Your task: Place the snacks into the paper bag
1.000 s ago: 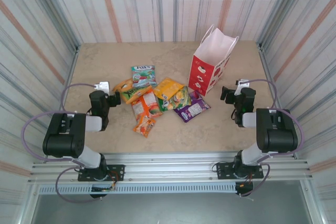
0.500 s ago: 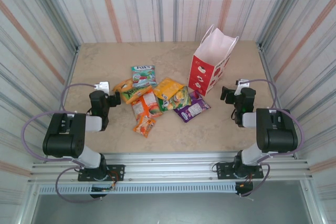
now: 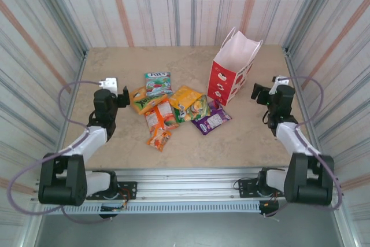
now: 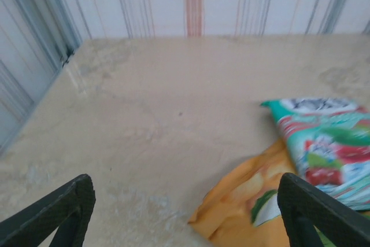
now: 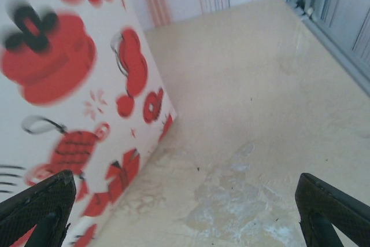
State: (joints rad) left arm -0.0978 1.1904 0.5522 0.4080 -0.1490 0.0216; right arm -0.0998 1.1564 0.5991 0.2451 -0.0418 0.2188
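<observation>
Snacks (image 3: pixel 173 111) heaped, none seen in paper bag (image 3: pixel 228 76); first pick judged pending. Left gripper (image 3: pixel 124 98), right gripper (image 3: pixel 258 92) held wide, empty. Left to be lowered onto orange packet (image 4: pixel 243 212).

I have both arms stretched forward from their near bases, the left hand (image 3: pixel 125 96) on the left side pointing right with its fingers (image 4: pixel 63 206) spread wide, the right hand (image 3: pixel 258 92) farther off on the right, pointing left, fingers (image 5: pixel 332 206) even wider.
</observation>
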